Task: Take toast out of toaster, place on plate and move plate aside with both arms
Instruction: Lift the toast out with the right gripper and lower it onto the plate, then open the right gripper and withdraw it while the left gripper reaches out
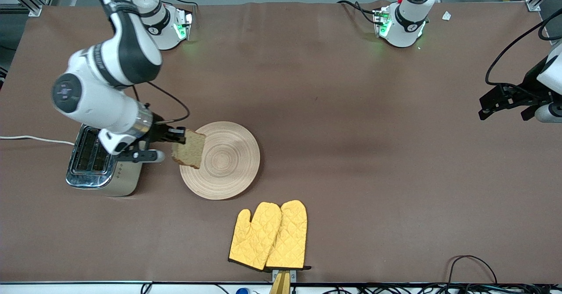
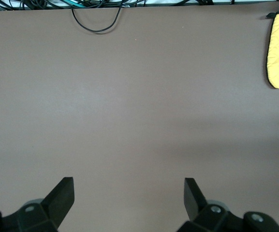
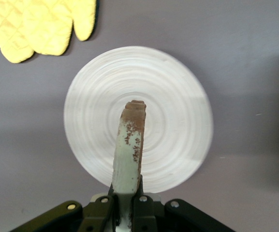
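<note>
My right gripper (image 1: 179,136) is shut on the toast (image 1: 189,149), a brown speckled slice held on edge over the rim of the plate (image 1: 228,162) at its toaster side. In the right wrist view the toast (image 3: 129,150) stands edge-on between the fingers (image 3: 144,203), above the round ringed plate (image 3: 178,96). My left gripper (image 1: 505,103) is open and empty, held high over bare table at the left arm's end; its view shows its fingertips (image 2: 64,191) wide apart above the brown cloth.
A steel two-slot toaster (image 1: 94,160) stands beside the plate toward the right arm's end. Two yellow oven mitts (image 1: 270,237) lie nearer the front camera than the plate. Cables run along the table's front edge.
</note>
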You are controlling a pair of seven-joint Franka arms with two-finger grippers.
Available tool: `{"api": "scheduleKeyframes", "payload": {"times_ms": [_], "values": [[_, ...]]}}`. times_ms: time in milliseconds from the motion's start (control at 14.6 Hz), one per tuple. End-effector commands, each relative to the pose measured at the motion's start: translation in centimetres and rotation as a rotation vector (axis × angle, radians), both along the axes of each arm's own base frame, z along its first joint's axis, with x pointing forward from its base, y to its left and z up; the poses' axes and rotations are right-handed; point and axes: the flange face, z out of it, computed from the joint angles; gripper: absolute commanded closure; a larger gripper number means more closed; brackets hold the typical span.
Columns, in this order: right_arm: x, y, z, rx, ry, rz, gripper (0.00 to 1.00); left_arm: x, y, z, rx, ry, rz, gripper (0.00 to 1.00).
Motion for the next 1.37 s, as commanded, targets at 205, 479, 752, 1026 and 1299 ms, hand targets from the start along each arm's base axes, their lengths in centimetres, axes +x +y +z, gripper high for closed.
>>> {"api": "scheduleKeyframes", "payload": {"times_ms": [205, 479, 752, 1026, 1299], "values": [[-2.6, 4.6, -6.5, 0.013, -0.041, -0.058, 1.0, -0.4, 0.3, 0.3, 0.019, -0.006, 0.018, 0.0], [-3.2, 4.8, -10.9, 0.02, -0.031, -0.092, 1.0, -0.4, 0.2, 0.3, 0.019, -0.006, 0.016, 0.0], [-3.6, 3.5, -12.4, 0.011, -0.033, -0.059, 1.0, -0.4, 0.0, 0.3, 0.019, -0.006, 0.016, 0.0], [-3.0, -0.9, -13.9, 0.001, -0.028, -0.021, 1.0, -0.3, 0.3, 0.3, 0.019, -0.007, 0.019, 0.0], [-2.9, -3.4, -16.0, -0.011, -0.012, -0.008, 1.0, -0.3, 0.1, 0.2, 0.019, -0.006, 0.017, 0.0]]}}
